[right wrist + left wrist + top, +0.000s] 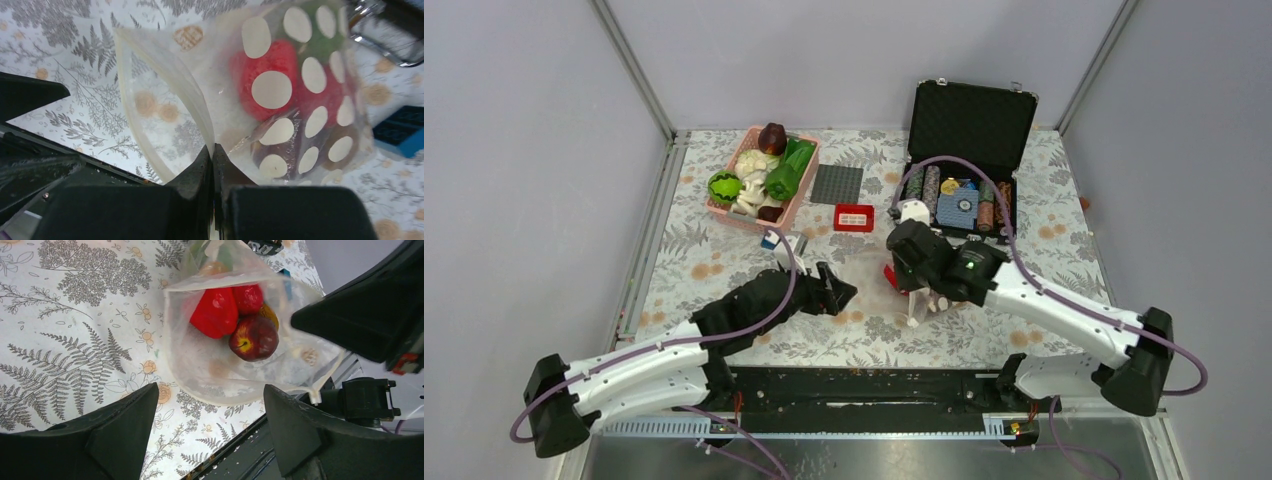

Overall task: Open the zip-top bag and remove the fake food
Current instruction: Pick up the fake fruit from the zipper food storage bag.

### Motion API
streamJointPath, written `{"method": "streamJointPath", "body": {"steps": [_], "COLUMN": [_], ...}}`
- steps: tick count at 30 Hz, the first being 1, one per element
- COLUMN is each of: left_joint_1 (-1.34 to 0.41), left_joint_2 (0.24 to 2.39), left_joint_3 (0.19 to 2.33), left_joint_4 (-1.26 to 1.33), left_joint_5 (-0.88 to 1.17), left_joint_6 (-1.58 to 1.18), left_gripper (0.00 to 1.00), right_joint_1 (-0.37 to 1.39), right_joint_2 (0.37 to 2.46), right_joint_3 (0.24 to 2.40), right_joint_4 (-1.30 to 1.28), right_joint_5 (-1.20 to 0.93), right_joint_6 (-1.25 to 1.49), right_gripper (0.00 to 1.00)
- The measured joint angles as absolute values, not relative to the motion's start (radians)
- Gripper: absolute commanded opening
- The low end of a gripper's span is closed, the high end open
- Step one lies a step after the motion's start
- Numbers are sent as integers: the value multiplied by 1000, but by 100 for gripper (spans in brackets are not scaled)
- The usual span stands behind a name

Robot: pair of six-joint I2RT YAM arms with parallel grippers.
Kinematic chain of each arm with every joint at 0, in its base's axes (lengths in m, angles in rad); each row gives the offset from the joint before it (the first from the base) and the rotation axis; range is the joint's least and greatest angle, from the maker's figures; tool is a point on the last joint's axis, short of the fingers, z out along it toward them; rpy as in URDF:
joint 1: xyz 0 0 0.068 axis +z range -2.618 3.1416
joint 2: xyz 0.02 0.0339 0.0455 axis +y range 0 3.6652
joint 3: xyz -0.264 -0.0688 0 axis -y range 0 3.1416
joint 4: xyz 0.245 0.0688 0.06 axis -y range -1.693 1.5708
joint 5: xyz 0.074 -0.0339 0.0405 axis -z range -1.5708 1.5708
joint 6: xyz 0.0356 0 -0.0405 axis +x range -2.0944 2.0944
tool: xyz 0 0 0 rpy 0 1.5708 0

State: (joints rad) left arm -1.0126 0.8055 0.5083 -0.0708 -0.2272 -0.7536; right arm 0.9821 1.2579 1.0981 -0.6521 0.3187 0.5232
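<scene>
Right end effector (213, 152) clamps the bag (200, 367) rim; left end effector (210, 392) stands open. Film: likely limp, slippery. Grasp the rigid-looking apple (253, 338) across its middle.

Your left gripper (210, 392) hangs wide open — your right gripper (214, 152) pinches tight on the zip-top bag (300, 75).

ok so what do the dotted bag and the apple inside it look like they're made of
The zip-top bag looks like thin clear plastic film: it creases, and the tablecloth pattern shows through. The apple looks like hard glossy plastic, judging by its bright highlights; could be coated foam.
</scene>
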Motion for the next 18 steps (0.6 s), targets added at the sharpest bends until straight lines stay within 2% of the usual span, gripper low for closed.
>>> {"method": "streamJointPath", "body": {"steps": [11,18], "left_joint_1": [-1018,-1018], "left_joint_2": [577,512], "left_joint_3": [567,568], "left_joint_4": [-178,-264], "left_joint_5": [-318,-373], "left_joint_6": [-747,-756], "left_gripper": [78,78], "right_joint_1": [879,877], "right_joint_2": [1092,1092], "right_joint_3": [1418,1457], "right_joint_4": [-868,-934], "right_joint_5": [467,530], "right_joint_6": [376,332], "right_gripper": [0,0]}}
